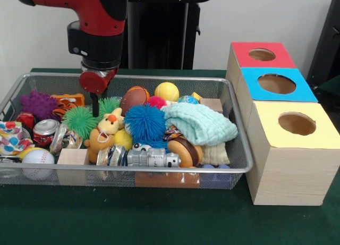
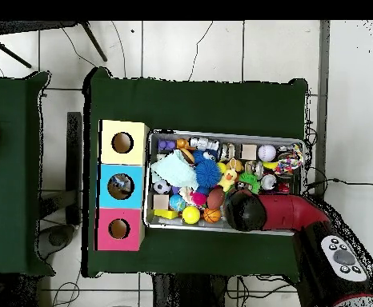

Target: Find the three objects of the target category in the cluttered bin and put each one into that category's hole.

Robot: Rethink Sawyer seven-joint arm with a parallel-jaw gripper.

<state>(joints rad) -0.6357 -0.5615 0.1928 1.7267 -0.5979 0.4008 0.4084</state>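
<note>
The jaws (image 1: 95, 108) are hanging left of centre in the wire bin (image 1: 234, 128), dipping among the toys; whether they are wide or narrow cannot be told, because only a single dark tip is showing below the red wrist. Just beside that tip a green spiky ball (image 1: 81, 120) is lying, with a yellow plush duck (image 1: 110, 123) to its right and a brown football (image 1: 133, 98) farther right. The target category is not stated; ball-type items are a likely candidate. The spiky ball is probably light, soft and compressible, so a grip across its middle should hold. To the right of the bin, on the green surface (image 1: 159, 218), three boxes are standing: the red box (image 1: 249, 64) farthest, the blue box (image 1: 308, 91) in the middle, the yellow box (image 1: 297, 160) nearest.
</note>
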